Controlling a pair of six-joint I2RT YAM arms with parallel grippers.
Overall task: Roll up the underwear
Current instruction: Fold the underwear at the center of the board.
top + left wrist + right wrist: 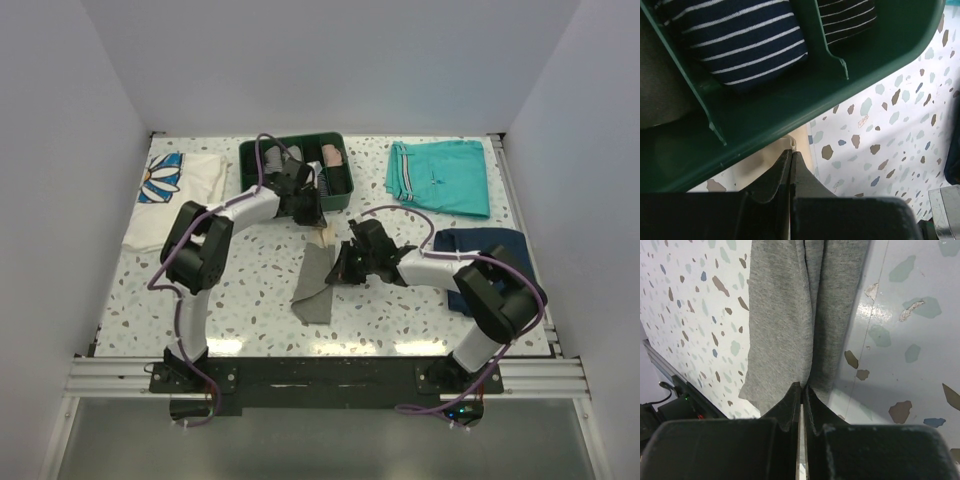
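On a speckled table (pixel 250 290) between white walls. Right gripper (pixel 801 388) clamped tight on a lengthwise fold of the underwear (pixel 785 315), grey cloth running away from the fingertips. Left gripper (pixel 791 154) likewise closed, pinching the cloth's beige far end just beside the green tray (pixel 790 105). Lies stretched between both grippers, mid-table. Further out: teal shorts (pixel 440 178), navy garment (pixel 480 245), daisy-print cloth (pixel 170 195).

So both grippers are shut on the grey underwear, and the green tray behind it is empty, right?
No, the green tray is not empty: the left wrist view shows striped garments in it. The left gripper and right gripper are indeed shut on the underwear.
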